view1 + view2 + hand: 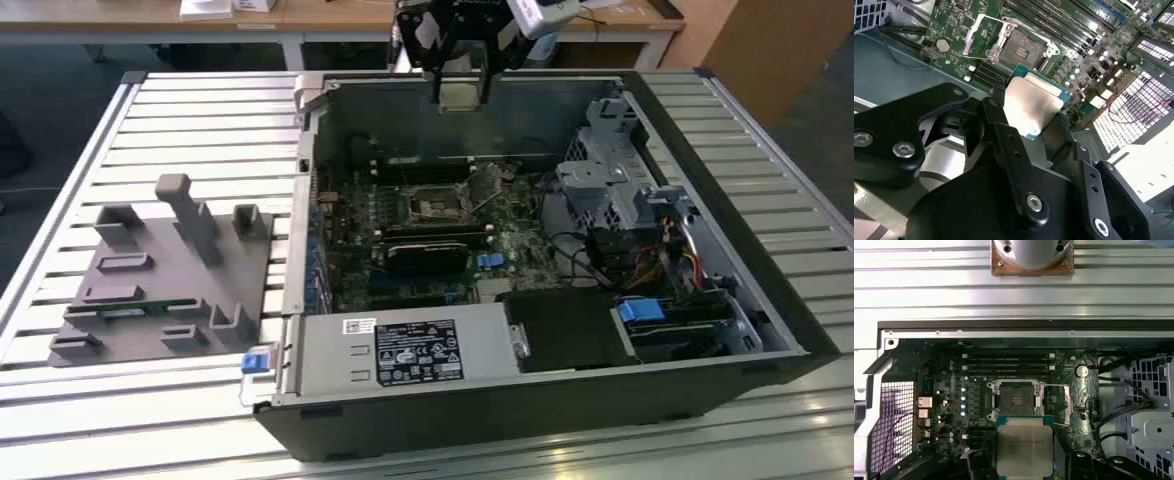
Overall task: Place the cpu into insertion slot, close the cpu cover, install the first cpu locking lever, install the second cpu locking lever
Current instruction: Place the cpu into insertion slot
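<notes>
Silver-topped, the cpu [1034, 102] sits clamped between our gripper's [458, 95] black fingers [996, 107]. It hangs in the air over the open computer case [534, 415], at twelve o'clock from the insertion slot [1015, 401] in the exterior view. We see the slot bare, the cpu cover [1058, 405] lying open beside it.

Brushed, dull silver metal atop the cpu [1024, 445]; matt black on the gripper [1030, 107]; shiny bare metal for the cpu cover [970, 36]; ribbed pale metal across the table [200, 130].
</notes>
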